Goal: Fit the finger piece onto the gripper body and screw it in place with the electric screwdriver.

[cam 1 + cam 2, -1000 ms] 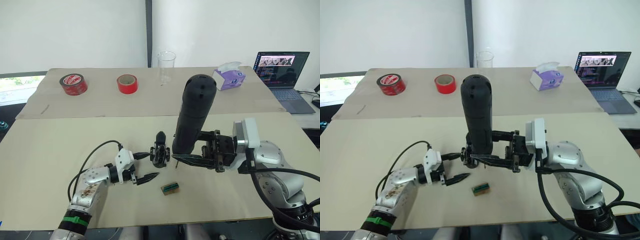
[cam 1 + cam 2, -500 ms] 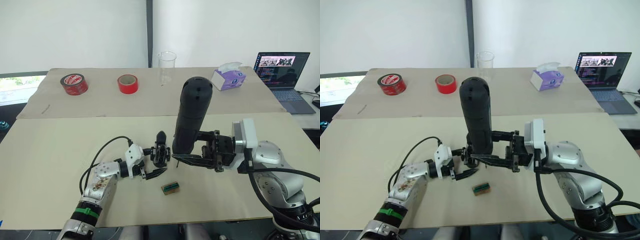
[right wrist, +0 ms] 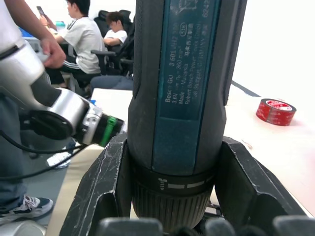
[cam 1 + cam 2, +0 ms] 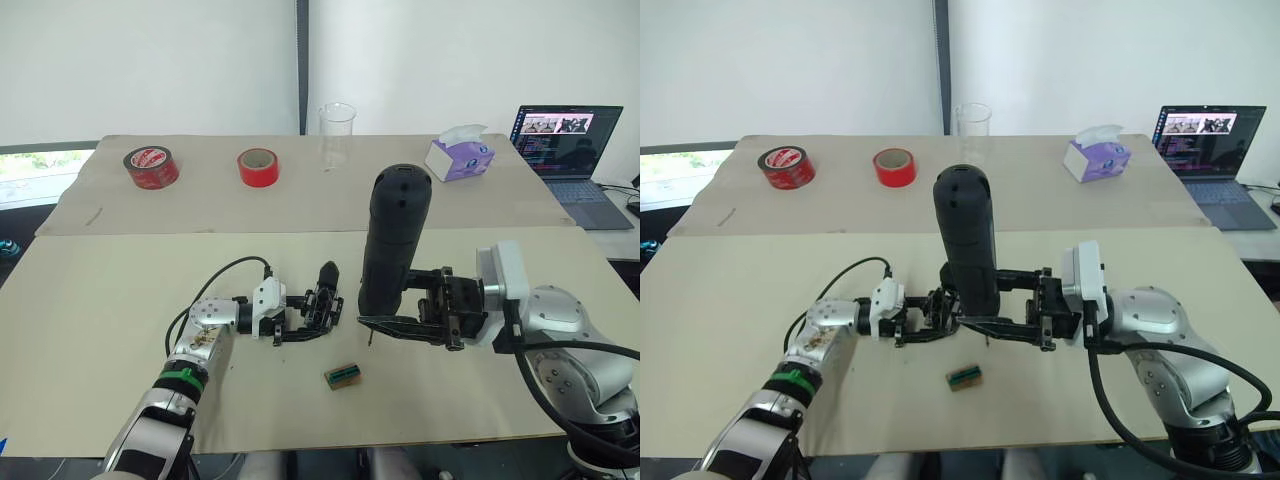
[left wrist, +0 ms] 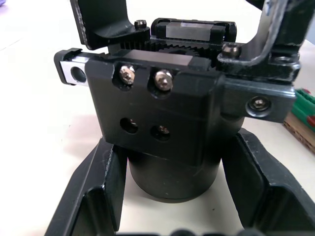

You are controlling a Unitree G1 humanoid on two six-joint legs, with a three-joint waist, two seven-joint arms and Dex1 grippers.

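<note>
- Gripper body (image 4: 322, 307) sits clamped between my left gripper (image 4: 300, 320) fingers; keep it steady.
- Electric screwdriver (image 4: 390, 240), grasped upright by my right gripper (image 4: 385, 322): lower its bit squarely onto the screw.

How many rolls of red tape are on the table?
2. Both sit on the far strip of the table, toward the robot's left: one roll with a printed label nearer the edge, and a plain red roll beside it.

The left gripper (image 4: 296, 322) has closed in around the gripper body (image 4: 322, 306).
</note>
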